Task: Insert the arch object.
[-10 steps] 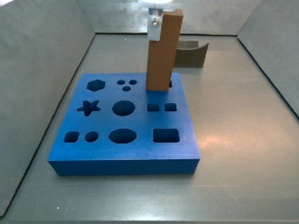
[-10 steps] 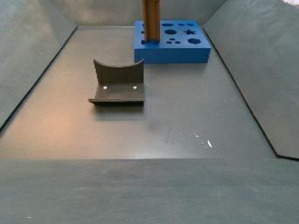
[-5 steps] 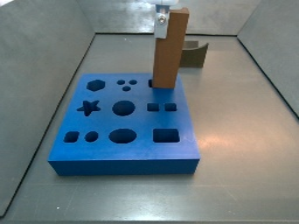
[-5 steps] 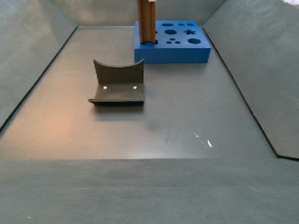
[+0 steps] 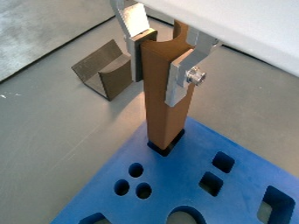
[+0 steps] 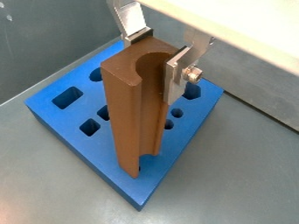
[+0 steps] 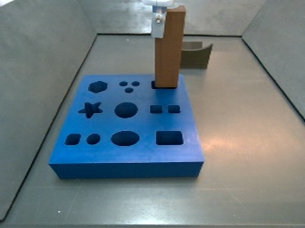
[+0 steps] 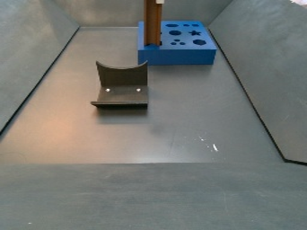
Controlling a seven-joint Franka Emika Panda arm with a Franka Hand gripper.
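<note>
The arch object [image 7: 169,49] is a tall orange-brown bar with a curved scoop in its top end. It stands upright, and its lower end sits at a dark hole near the far edge of the blue board [image 7: 119,142]. My gripper [image 7: 161,18] is shut on the bar's upper part, one finger on each side. Both wrist views show the gripper [image 5: 162,57] [image 6: 158,54] clamped on the bar [image 5: 163,105] [image 6: 128,114]. In a side view the bar [image 8: 155,22] rises at the board's [image 8: 192,54] left end.
The dark fixture [image 8: 120,85] with a curved top stands on the grey floor apart from the board. It also shows in a side view [image 7: 198,55] and a wrist view [image 5: 103,70]. The board has several shaped holes. Grey walls enclose the floor.
The bar was already upright over the board; it has shifted slightly toward the board's far edge, still held in the gripper.
</note>
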